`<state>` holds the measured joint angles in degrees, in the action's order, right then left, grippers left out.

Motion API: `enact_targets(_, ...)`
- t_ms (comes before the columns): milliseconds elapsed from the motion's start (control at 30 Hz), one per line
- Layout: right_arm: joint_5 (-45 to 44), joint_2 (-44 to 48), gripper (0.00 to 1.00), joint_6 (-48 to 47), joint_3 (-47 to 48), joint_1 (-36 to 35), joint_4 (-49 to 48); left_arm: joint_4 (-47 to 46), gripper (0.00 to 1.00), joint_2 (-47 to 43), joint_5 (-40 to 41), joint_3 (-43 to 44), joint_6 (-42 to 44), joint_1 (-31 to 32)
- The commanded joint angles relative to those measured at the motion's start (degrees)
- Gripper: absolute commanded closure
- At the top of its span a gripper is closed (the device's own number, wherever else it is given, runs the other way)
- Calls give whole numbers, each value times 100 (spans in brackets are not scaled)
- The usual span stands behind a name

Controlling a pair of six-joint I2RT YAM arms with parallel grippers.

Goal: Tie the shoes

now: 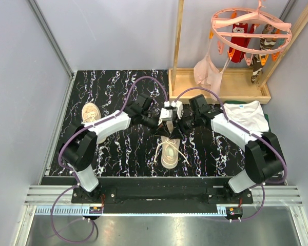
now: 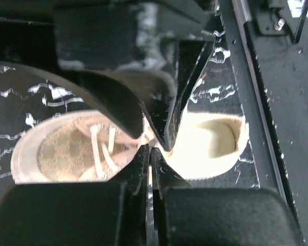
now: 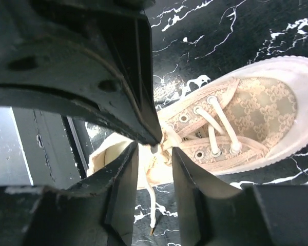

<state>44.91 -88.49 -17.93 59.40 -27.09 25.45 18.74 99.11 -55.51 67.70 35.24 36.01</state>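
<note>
Wears white forearm shells [image 1: 114, 123] over black joints [image 1: 81, 148]; trails purple cables [image 1: 143, 81] from bases [image 1: 88, 192] to wrists [image 1: 141, 110]; ends each in two black wedge-shaped fingers [image 3: 195, 192].

The left arm [image 1: 110, 123] and the right arm [image 1: 231, 128] are both bending at the elbow and leaning inward, wrists facing each other midway between the bases. The left gripper [image 2: 150, 154] is pointing inward and slanting down with its fingers pressing tip against tip. The right gripper [image 3: 154, 164] is hanging just beside it, fingers standing apart. The two grippers seem to be touching, but the view is too crowded to be sure.
</note>
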Motion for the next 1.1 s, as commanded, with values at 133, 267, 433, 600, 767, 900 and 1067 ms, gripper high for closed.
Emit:
enact_targets(133,-236,605,59,106,-244,-94,3,-740,100,-146,-48,-204,-668,-68)
enact_targets(267,-421,683,59,45,-340,-112,197,-749,100,-155,-57,-231,-694,-94)
enact_targets(433,-527,921,38,106,-587,-112,197,-758,100,-146,-31,-240,-694,-94)
enact_targets(600,-282,860,46,150,-675,-121,153,-767,100,-146,-22,-231,-685,-129)
enact_targets(767,-210,649,55,281,-701,-173,-119,-793,100,-138,-13,-240,-765,-164)
enact_targets(900,-403,631,56,343,-745,-270,-348,-863,100,-138,-4,-293,-808,-173)
enact_targets(1067,-737,491,56,247,-772,-349,-374,-899,100,-138,5,-319,-835,-173)
